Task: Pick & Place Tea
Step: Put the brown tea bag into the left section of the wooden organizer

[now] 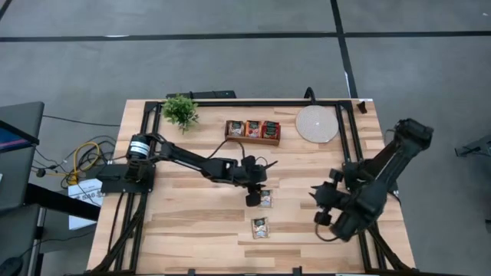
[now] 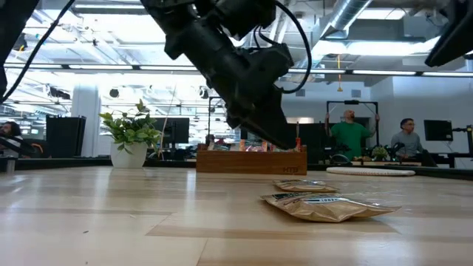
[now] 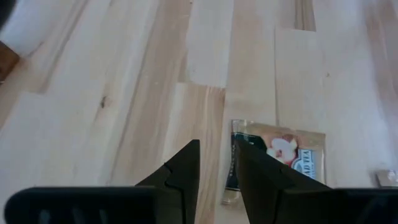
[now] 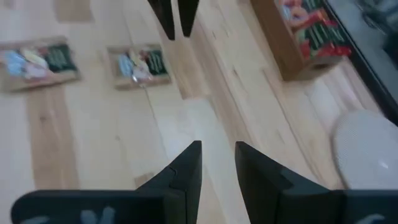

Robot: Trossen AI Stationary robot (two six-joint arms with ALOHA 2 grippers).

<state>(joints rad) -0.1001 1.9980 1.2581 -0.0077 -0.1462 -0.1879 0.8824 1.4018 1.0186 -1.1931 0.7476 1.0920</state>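
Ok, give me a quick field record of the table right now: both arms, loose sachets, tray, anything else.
left end effector: above the bare table beside the nearer-to-tray sachet, fingers slightly apart, nothing between them
right end effector: off to the right side, slightly open, empty
loose sachets: two on the table; the second sachet lies closer to the front edge
wooden tray: rear centre, packets in its compartments
round pale disc: right of the tray
potted plant: rear left
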